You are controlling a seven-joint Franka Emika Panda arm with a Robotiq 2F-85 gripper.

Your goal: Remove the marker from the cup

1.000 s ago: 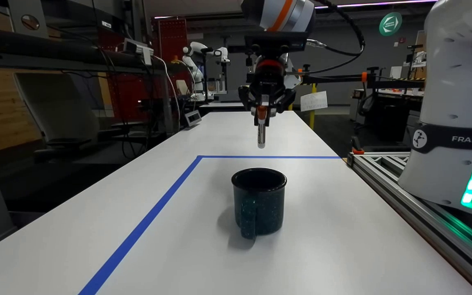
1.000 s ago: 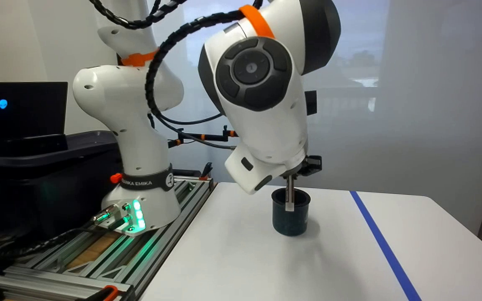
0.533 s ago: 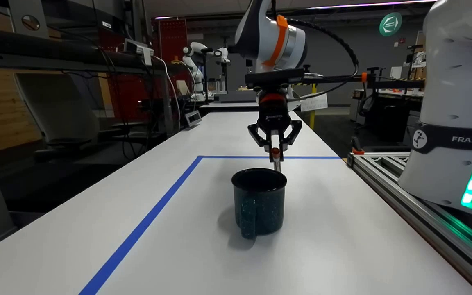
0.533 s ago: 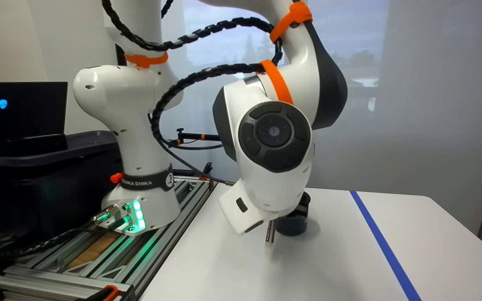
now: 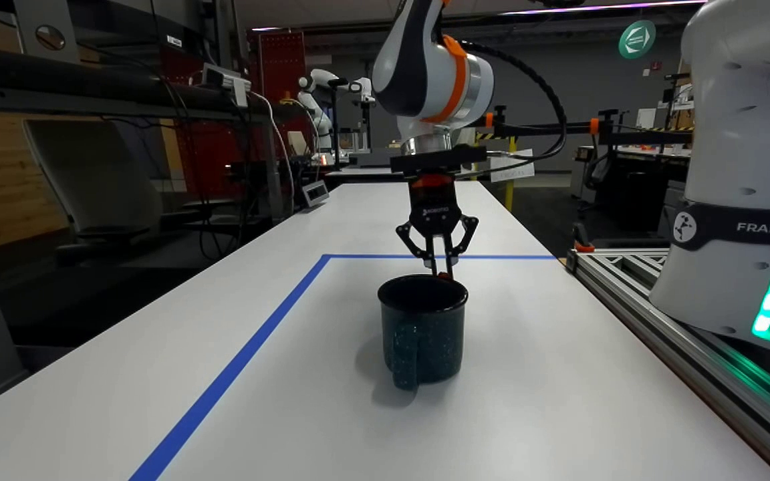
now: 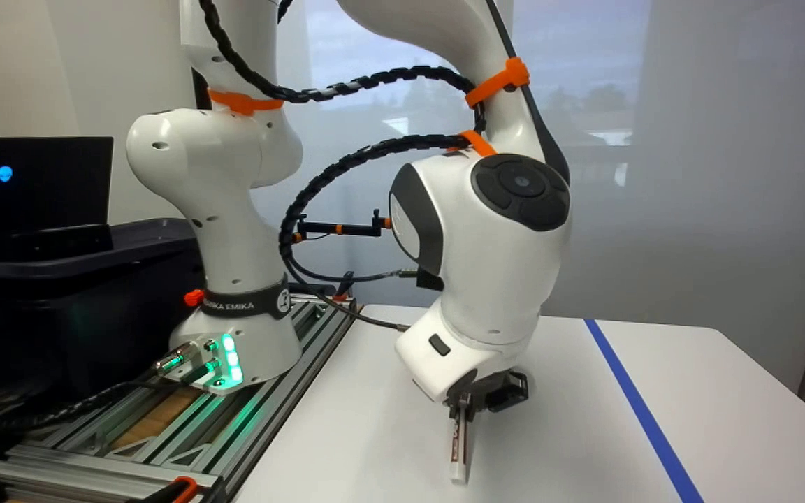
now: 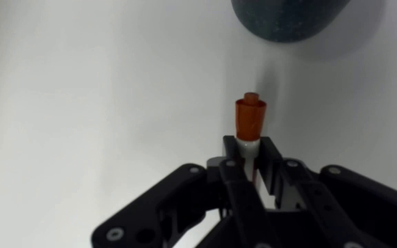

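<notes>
Marker (image 7: 250, 119) pinched in gripper (image 7: 247, 143) next to orange end; contact with table (image 7: 81, 120) unclear. Long axis tilted, orange end toward cup (image 7: 287, 19), pale end away from it. In wrist view, left of cup's middle, outside, near but apart. Likely next: lowering beside cup, release.

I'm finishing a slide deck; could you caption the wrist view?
Pincer gripping the orange-ended marker, apart from the dark cup on the white tabletop.
</notes>
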